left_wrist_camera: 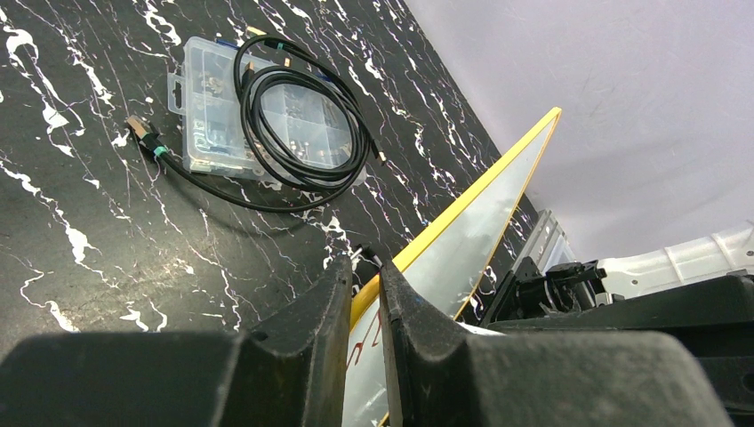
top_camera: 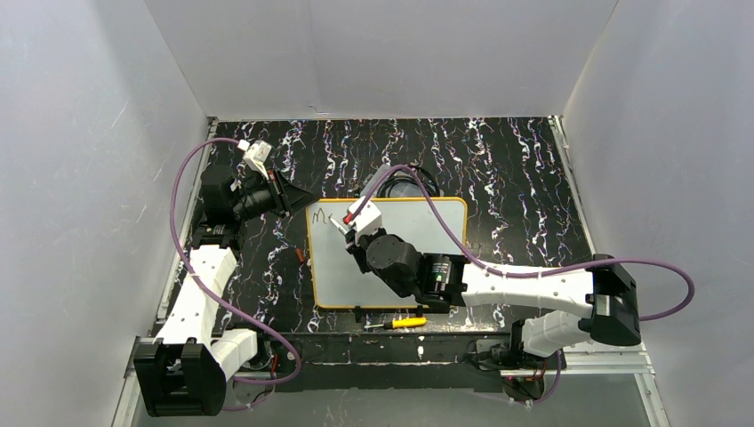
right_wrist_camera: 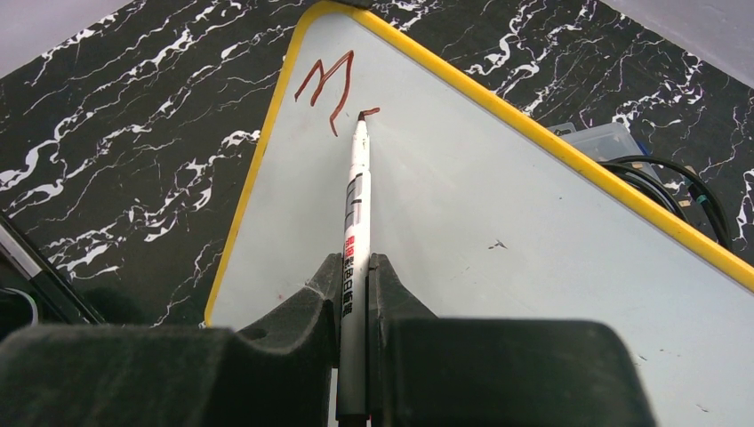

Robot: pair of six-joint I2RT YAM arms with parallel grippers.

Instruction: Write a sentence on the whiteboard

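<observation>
Clamping the marker (right_wrist_camera: 358, 191) with its axis pointing straight ahead, the right end effector (right_wrist_camera: 356, 267) holds the tip on the whiteboard (right_wrist_camera: 533, 213), just right of the sentence (right_wrist_camera: 325, 84) begun at the far-left corner. The left end effector (left_wrist_camera: 364, 289) is clamped on the whiteboard's rim, well above the worktop (left_wrist_camera: 107, 231).
</observation>
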